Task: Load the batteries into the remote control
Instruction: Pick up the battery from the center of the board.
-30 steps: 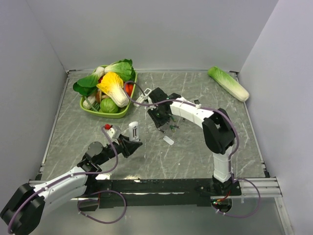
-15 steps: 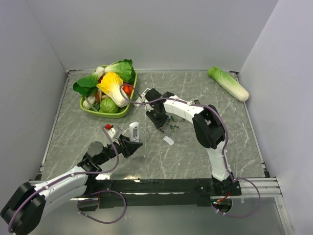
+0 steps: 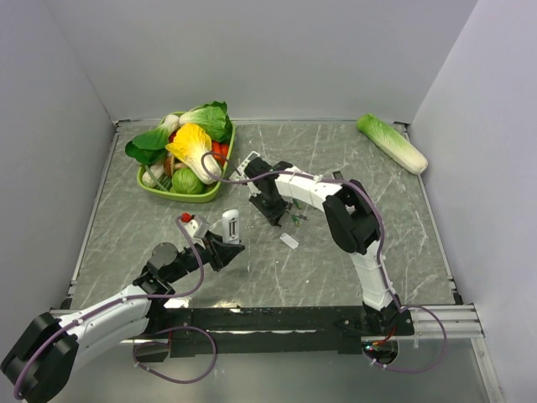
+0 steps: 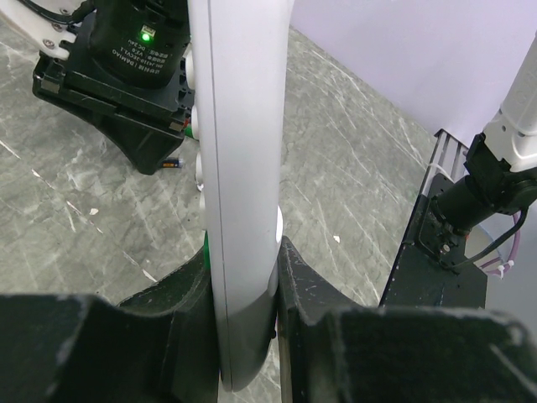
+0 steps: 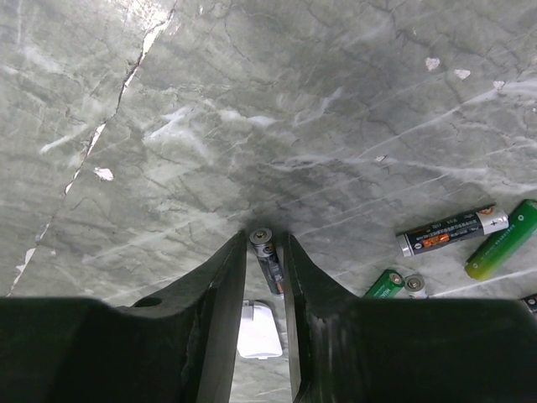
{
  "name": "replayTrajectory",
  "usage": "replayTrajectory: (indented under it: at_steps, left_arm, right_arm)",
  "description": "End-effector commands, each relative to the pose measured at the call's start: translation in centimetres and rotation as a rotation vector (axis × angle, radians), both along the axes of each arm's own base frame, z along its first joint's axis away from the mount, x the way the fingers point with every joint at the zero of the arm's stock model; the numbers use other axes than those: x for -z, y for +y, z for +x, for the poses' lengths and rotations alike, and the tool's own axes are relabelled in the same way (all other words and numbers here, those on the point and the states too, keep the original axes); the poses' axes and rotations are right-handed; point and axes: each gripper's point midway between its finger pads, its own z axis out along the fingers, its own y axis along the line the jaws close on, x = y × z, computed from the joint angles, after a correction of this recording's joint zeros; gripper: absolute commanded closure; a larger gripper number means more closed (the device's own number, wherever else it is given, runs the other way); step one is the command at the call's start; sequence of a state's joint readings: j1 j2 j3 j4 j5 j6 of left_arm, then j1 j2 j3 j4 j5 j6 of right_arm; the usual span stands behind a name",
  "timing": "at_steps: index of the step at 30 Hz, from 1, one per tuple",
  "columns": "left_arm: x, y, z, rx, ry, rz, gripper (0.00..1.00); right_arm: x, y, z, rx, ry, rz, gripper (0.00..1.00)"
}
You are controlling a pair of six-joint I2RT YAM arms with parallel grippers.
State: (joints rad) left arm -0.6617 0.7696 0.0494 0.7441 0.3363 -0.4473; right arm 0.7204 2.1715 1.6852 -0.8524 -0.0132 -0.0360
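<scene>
Three pale walls, marbled table, left gripper clamping remote control, right gripper closing on battery.

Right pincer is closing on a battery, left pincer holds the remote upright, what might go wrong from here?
The right pincer is closing on the battery with its very fingertips, so it may slip or twist when lifted. The left pincer grips the remote control only at its lower end; pushing a cell in might tip it. Loose batteries lie close by and could get knocked.

The right tool has come down to the grey marbled counter, its black elbow folding in closer behind it.
</scene>
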Motion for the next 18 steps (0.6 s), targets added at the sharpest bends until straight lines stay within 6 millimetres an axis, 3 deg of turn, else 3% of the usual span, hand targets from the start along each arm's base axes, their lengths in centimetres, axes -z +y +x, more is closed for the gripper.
replayTrajectory:
  at_steps: [1, 10, 11, 13, 14, 15, 16, 18]
  left_arm:
    - [-0.9, -0.1, -0.2, 0.017, -0.055, -0.022, 0.99]
    - [-0.7, -0.1, -0.1, 0.015, -0.045, -0.016, 0.99]
    - [-0.8, -0.1, -0.1, 0.014, -0.044, -0.019, 0.99]
    - [-0.9, -0.1, -0.1, 0.011, -0.042, -0.025, 0.99]
    - [-1.0, -0.1, -0.1, 0.010, -0.038, -0.028, 0.99]
    - [-1.1, 0.0, 0.0, 0.002, -0.038, -0.032, 0.99]
    - [-1.1, 0.0, 0.0, -0.002, -0.032, -0.035, 0.99]
    - [-1.1, 0.3, 0.2, -0.023, -0.028, -0.042, 0.99]
  right_arm:
    - [0.4, -0.1, 0.0, -0.019, -0.014, -0.056, 0.70]
    - [-0.7, -0.1, -0.4, -0.011, -0.054, -0.022, 0.92]
    - [-2.1, 0.6, -0.1, -0.007, -0.087, 0.031, 0.95]
    - [-2.7, 0.4, -0.7, 0.006, -0.099, 0.060, 0.98]
    - [-4.4, 0.8, -0.4, 0.010, -0.143, 0.107, 1.00]
    - [-4.5, 0.5, -1.0, 0.009, -0.144, 0.116, 1.00]
    - [-6.4, 0.7, -1.0, 0.036, -0.179, 0.162, 1.00]
    - [-7.4, 0.8, -1.6, 0.053, -0.212, 0.200, 1.00]
